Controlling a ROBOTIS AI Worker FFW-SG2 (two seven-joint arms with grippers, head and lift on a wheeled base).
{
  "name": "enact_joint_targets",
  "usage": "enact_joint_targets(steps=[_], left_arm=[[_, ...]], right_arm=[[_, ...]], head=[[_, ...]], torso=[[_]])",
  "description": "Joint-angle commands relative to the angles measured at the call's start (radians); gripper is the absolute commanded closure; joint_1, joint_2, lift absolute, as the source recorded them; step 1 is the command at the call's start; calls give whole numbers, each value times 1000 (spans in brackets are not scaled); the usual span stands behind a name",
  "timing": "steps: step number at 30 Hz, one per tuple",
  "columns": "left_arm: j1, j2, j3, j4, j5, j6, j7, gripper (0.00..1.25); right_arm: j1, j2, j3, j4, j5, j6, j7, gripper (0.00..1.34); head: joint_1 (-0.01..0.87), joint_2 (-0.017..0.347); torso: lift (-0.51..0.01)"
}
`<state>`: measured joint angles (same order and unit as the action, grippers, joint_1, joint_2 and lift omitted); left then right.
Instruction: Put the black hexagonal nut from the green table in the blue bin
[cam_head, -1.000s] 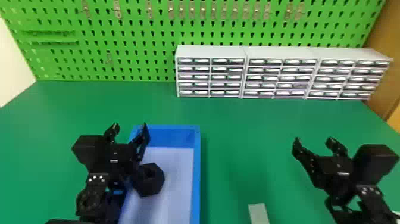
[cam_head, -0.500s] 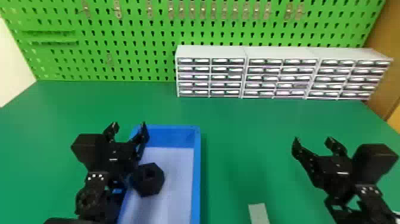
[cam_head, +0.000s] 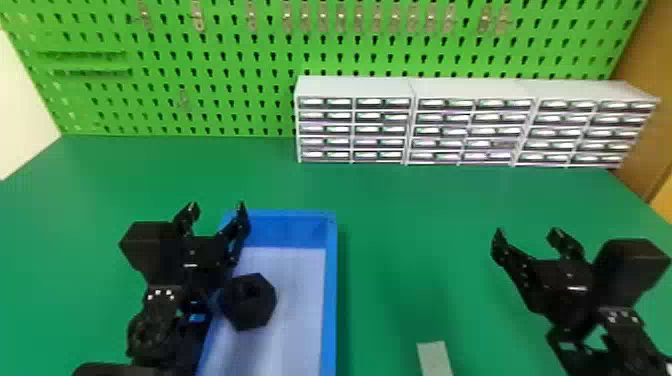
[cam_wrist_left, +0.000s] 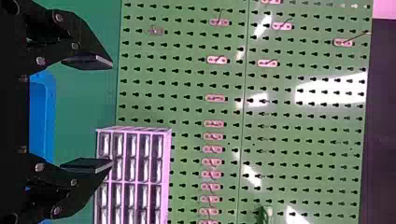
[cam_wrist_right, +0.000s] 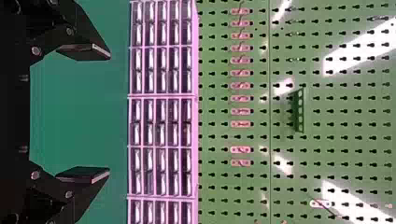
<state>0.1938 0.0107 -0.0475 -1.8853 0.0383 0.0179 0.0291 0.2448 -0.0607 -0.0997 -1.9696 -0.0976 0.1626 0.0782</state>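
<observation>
Nut in blue bin, near end cropped, left and right jaws wide-open, empty

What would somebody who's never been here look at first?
Probably the bright green pegboard across the back, with small drawer cabinets standing before it on the green table. Then the two black robot pincers, left and right, both open above the table. The black hexagonal nut sits inside the blue bin, by the left pincer.
</observation>
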Motion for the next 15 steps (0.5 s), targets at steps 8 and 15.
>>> enact_joint_targets(steps=[8, 15], left_arm=[[-8, 0, 0, 2, -1, -1, 0, 501], [-10, 0, 0, 3, -1, -1, 0, 501]], right_arm=[[-9, -1, -2, 0, -2, 0, 0, 394], [-9, -1, -2, 0, -2, 0, 0, 394]], head=[[657, 57], [657, 57]], torso=[[-95], [-95]])
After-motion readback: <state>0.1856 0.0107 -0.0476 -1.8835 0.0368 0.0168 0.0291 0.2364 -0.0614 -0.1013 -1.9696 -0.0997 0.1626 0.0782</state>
